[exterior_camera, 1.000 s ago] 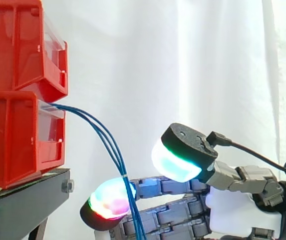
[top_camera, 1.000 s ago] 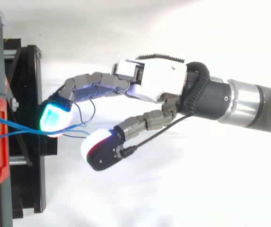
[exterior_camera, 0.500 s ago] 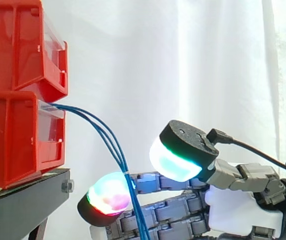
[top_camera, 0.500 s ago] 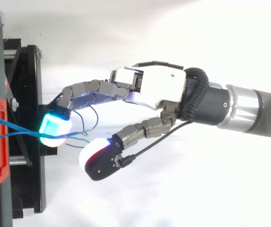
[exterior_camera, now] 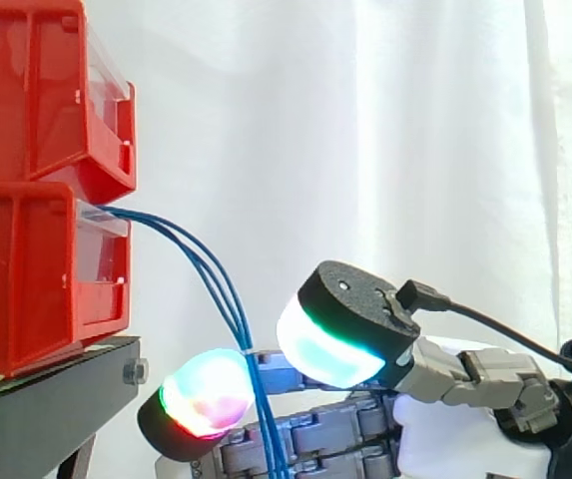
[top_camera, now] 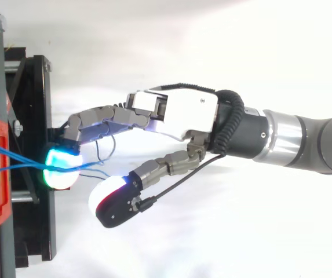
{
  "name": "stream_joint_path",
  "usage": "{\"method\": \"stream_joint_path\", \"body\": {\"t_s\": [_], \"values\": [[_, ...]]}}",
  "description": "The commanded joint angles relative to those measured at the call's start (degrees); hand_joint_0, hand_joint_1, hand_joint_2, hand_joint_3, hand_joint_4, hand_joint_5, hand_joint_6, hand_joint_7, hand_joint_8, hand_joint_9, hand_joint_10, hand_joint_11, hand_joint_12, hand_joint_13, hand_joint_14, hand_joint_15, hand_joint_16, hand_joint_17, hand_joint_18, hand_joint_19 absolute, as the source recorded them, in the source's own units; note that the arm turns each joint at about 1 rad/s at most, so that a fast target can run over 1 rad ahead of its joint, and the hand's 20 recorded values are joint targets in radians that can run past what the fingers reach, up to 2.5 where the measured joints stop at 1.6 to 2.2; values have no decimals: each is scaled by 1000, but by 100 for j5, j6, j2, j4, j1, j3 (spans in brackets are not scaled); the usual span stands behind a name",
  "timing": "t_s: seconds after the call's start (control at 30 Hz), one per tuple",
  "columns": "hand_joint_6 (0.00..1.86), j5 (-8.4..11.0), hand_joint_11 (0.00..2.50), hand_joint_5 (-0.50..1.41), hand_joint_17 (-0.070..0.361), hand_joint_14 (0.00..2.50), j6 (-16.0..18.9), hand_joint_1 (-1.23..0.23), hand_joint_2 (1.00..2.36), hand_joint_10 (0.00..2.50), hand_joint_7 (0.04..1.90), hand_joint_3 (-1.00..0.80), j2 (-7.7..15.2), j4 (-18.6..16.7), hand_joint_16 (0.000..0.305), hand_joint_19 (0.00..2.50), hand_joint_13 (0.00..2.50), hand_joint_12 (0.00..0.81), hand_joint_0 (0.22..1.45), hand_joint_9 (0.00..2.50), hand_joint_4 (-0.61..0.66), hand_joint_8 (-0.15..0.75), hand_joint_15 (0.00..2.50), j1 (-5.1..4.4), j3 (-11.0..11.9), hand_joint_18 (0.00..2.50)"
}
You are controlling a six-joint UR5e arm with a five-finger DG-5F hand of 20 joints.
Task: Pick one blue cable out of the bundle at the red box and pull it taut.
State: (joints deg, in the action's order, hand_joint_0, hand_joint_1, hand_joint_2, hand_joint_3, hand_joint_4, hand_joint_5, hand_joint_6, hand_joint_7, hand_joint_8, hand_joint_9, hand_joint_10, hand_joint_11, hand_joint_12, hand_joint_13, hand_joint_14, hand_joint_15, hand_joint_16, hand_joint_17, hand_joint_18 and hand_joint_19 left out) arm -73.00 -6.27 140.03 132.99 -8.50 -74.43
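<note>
Hand (top_camera: 177,113): reaching from the right toward the red box (exterior_camera: 36,279); fingers stretched out, thumb spread wide, nothing clasped.
Fingertips (top_camera: 60,169): the leading pad glows cyan-green and lies against the blue cables (exterior_camera: 206,274), over the edge of the black stand (exterior_camera: 56,394).
Thumb pad (top_camera: 109,197): white and red, apart from the leading pad with a clear gap between.
Cables: the bundle leaves the front of the lower box, arcs out and droops past the fingers; slack, strands close together.
Step in hand: singling out; by my reading, no strand is separated or pinched yet.
Next move calls for: working one strand off its neighbours, closing the thumb on it, then drawing away from the box until the sag goes.
</note>
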Motion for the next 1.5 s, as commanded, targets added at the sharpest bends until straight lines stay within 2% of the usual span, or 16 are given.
{"method": "stream_joint_path", "body": {"t_s": [0.0, 0.4, 0.53, 0.7, 0.77, 0.87, 1.17, 1.47], "values": [[502, -21, 166, -122, 107, 6, 65, -754, 1002, 4, 1056, -477, 24, 8, 48, 219, 486, 357, 618, 571, 348, 319, 180, 15, 16, 434], [502, -30, 367, -116, 106, 11, 170, -703, 1004, 8, 1073, -444, 33, 78, 47, 257, 588, 359, 620, 716, 335, 338, 256, 51, 16, 490], [502, -30, 415, -115, 106, 10, 197, -697, 1004, 9, 1070, -449, 24, 104, 47, 273, 613, 359, 619, 750, 337, 344, 282, 59, 78, 502], [503, -74, 422, -115, 106, 10, 302, -672, 1001, 9, 1056, -478, 24, 315, 47, 285, 626, 362, 602, 767, 341, 346, 284, 77, 183, 515], [502, -92, 414, -116, 106, 12, 346, -669, 1001, 9, 1051, -482, 24, 482, 47, 284, 628, 363, 597, 769, 352, 347, 286, 112, 253, 516], [503, -92, 419, -115, 106, 10, 346, -668, 1001, 9, 1042, -483, 24, 544, 47, 283, 635, 366, 596, 773, 353, 348, 283, 130, 262, 521], [502, -101, 434, -109, 106, 10, 346, -683, 1005, 9, 1083, -419, 24, 535, 47, 284, 648, 363, 626, 793, 343, 348, 286, 191, 262, 530], [501, -101, 448, -106, 106, 11, 311, -705, 1009, 9, 1183, -369, 24, 447, 47, 289, 656, 362, 645, 788, 273, 347, 300, 191, 271, 543]]}}
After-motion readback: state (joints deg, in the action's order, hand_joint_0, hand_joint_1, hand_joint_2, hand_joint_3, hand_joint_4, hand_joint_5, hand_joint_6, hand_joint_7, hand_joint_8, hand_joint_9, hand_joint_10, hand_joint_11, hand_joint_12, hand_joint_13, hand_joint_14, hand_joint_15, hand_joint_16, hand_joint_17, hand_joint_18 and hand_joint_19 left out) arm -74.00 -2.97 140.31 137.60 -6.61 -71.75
